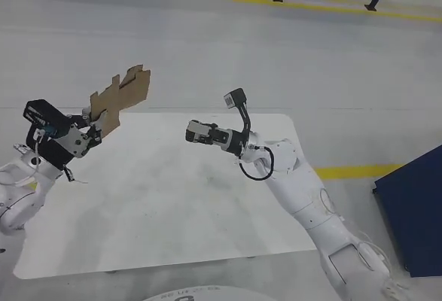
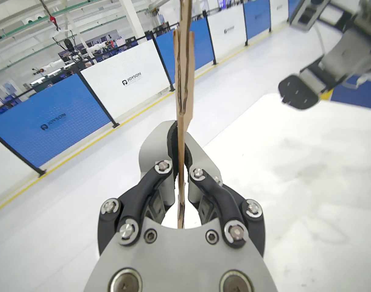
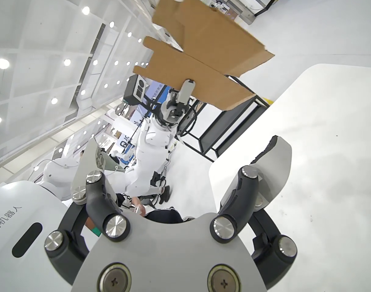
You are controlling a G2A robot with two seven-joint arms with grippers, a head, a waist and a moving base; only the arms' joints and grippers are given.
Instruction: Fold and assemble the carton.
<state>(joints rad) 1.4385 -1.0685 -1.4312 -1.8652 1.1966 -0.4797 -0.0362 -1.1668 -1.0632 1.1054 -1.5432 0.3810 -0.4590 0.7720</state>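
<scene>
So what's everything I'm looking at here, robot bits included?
carton: one, brown, flat and unfolded, held in the air near the table's far corner
table: one, white, between the two arms
floor lines: two, yellow, on the grey floor beside and beyond the table
panel: one, dark blue, on the floor on the right arm's side
fence panels: several, blue and white, along the hall floor
left gripper: one, silver and black, shut on the carton's edge
right gripper: one, silver and black, open and empty, above the table

logo and wordmark on white barrier panel (image 2: pixel 124 77), same on blue panel (image 2: pixel 51 116), characters on robot's body casing (image 3: pixel 8 214)
</scene>
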